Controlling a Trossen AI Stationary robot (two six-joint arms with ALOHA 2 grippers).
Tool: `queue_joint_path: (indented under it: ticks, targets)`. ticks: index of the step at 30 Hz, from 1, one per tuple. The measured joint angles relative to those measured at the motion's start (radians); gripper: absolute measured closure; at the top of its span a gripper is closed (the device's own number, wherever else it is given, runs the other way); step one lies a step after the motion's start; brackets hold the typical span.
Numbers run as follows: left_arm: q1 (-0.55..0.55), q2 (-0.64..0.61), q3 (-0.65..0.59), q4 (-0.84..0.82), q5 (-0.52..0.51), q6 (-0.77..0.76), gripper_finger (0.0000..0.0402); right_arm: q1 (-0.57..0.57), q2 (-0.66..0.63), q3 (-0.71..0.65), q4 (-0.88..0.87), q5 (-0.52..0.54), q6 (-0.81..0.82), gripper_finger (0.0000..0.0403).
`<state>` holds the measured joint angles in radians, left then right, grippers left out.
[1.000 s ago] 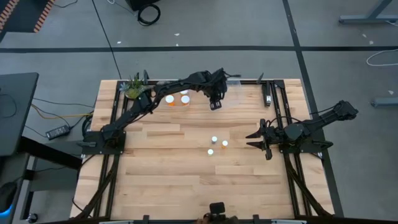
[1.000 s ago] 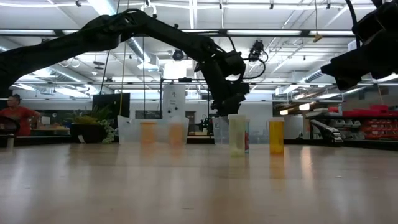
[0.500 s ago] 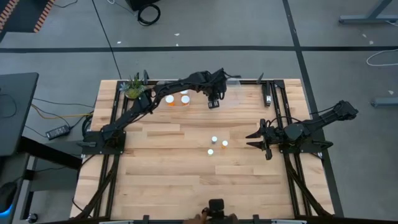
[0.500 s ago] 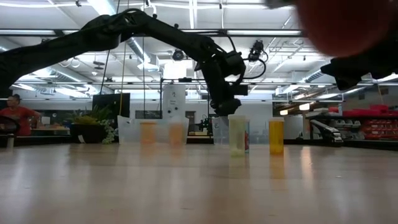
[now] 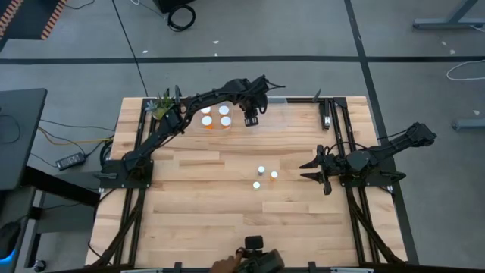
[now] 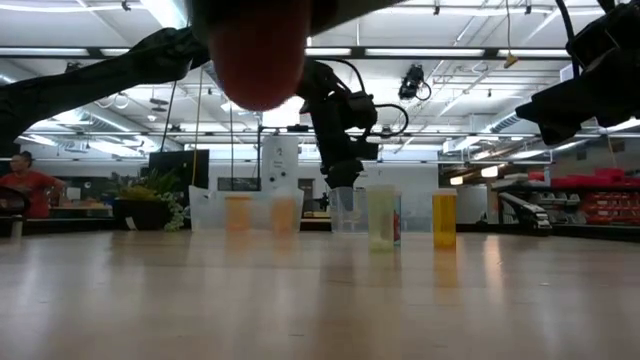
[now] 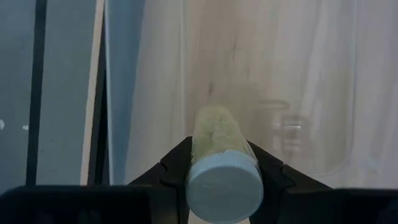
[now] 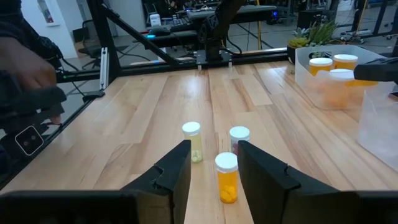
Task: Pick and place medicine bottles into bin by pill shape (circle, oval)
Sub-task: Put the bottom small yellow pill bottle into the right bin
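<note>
table: light wood table (image 5: pixel 227 220), the robot's arms come in from either side
bins: two clear bins at the far edge, near the plant (image 5: pixel 163 106). One bin (image 5: pixel 214 127) has orange white-capped bottles (image 5: pixel 224 120) in it already. The other bin (image 5: pixel 282 114) looks see-through and mostly bare from above
what changed: over the last second the left gripper (image 5: pixel 250 117) has slid from above the bare clear bin toward the bin with the orange bottles, and still hangs over the left part of the bare one. My guess is it's still picking the bin for its bottle, so this drop isn't done yet
left jaws: narrowed and clamped on a pale yellowish bottle (image 7: pixel 219 158). In the left wrist view its white cap faces the camera, the body pokes out forward between the fingers (image 7: pixel 177 163), over a clear bin wall and wood
right gripper: the right gripper (image 5: pixel 314 168) is parked at the right side of the table, jaws partly open, nothing between them
leftover bottles: three small ones (image 5: pixel 261 177) stand mid-table, just in front of the right jaws: a pale one (image 8: pixel 192 142), one that's mostly hidden (image 8: pixel 239 138), and an orange one (image 8: pixel 226 177) nearest
also: a hand (image 5: pixel 223 265) shows at the near edge of the table
</note>
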<state>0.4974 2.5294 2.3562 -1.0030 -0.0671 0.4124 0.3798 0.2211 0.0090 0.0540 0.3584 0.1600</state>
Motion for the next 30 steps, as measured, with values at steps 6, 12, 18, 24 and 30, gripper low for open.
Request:
queue_joint_path:
  ticks: [6,12,18,24,30]
  targets:
    - [-0.002,0.0,0.0,-0.073,0.002,0.003,0.028,0.0,0.0,0.0,0.0,0.0,0.0,0.0265]
    - [-0.001,0.0,0.0,-0.134,0.001,0.019,0.0284,0.0,0.0,0.0,0.0,0.0,0.0,0.0265]
    - [-0.003,0.0,0.0,-0.174,0.001,0.03,0.0276,0.0,0.0,0.0,0.0,0.0,0.0,0.0265]
    - [-0.003,0.0,0.0,-0.172,0.001,0.03,0.0257,0.0,0.0,0.0,0.0,0.0,0.0,0.0265]
    - [-0.003,0.0,0.0,-0.172,0.001,0.029,0.0232,0.0,0.0,0.0,0.0,0.0,0.0,0.0265]
